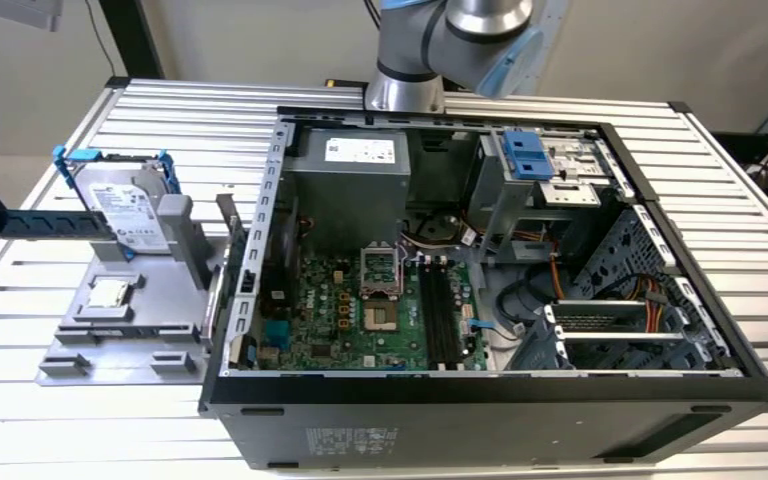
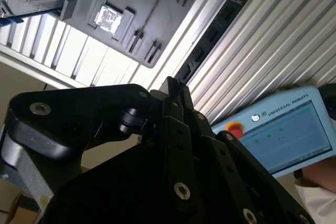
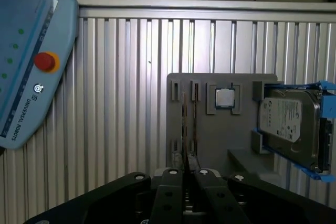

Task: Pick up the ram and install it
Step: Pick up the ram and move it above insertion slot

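Observation:
The ram (image 2: 212,35) is a dark narrow stick with black chips that reaches out from my fingertips. In the first wrist view it shows edge-on as a thin line (image 3: 184,129). My gripper (image 2: 174,85) (image 3: 187,171) is shut on one end of it, high above the ribbed table. Far below, the grey holder (image 3: 210,140) (image 1: 131,335) has bare ram brackets. The open computer case (image 1: 491,390) lies on the table to the exterior view's right of the holder. Black memory slots (image 1: 440,310) run along its green board. The arm (image 1: 458,40) rises behind the case.
The holder also carries a silver hard drive in a blue bracket (image 1: 124,210) (image 3: 289,124) and a small square processor chip (image 1: 111,292) (image 3: 224,98). A pale blue control tablet with a red button (image 3: 26,61) (image 2: 283,129) is held up off the table beside the holder.

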Available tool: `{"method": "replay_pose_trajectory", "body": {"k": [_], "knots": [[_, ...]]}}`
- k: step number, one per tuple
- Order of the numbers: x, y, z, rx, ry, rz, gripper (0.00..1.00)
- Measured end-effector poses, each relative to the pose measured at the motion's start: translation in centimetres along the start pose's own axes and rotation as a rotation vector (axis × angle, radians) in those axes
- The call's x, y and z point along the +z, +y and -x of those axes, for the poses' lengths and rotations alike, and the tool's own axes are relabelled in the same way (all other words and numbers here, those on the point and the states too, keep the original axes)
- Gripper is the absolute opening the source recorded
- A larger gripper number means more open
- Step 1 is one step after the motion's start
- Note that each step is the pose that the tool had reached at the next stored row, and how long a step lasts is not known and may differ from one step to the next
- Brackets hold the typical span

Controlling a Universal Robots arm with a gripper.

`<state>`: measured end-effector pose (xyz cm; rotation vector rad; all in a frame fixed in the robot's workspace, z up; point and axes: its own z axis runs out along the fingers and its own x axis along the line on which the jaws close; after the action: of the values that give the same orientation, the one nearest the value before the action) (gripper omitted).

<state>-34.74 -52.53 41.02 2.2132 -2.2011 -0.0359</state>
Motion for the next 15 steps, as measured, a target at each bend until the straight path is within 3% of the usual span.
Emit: {"method": "replay_pose_trajectory", "body": {"k": [15], "knots": [[-0.11, -3.36, -0.02, 0.000, 0.0001, 0.0002, 0.00]]}}
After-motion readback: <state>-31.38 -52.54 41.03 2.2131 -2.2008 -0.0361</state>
